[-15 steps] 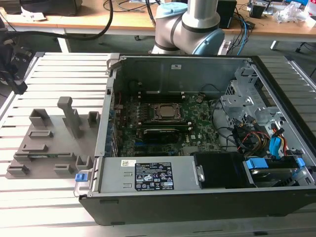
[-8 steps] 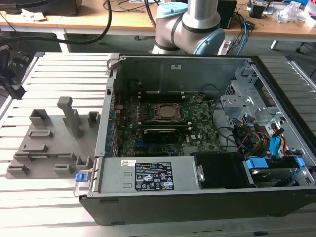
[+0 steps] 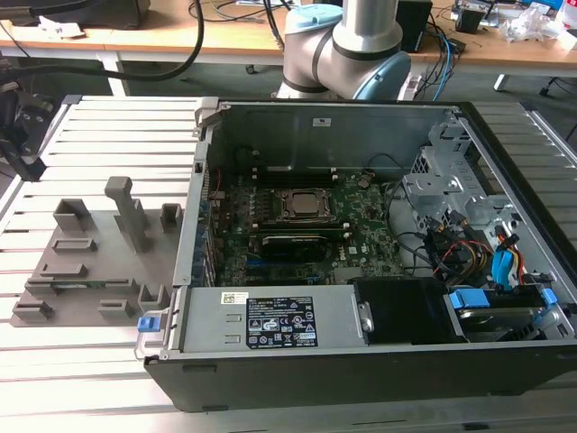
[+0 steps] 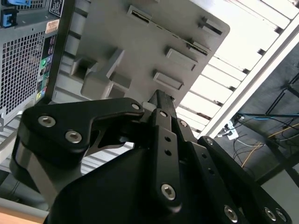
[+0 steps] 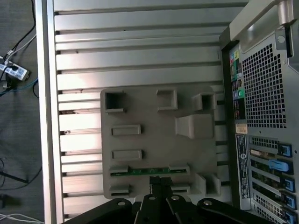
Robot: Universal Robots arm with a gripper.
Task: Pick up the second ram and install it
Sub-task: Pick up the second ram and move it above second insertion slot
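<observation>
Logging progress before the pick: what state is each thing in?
Thin green ram stick: lying in the grey plastic holder tray, ungripped.
Black gripper: shut, empty, near the tray.
Black computer case: side open, green motherboard exposed.

The second ram lies in a slot of the grey tray on the slatted bench. The gripper is well above the bench, and a computer case stands near the tray.
</observation>
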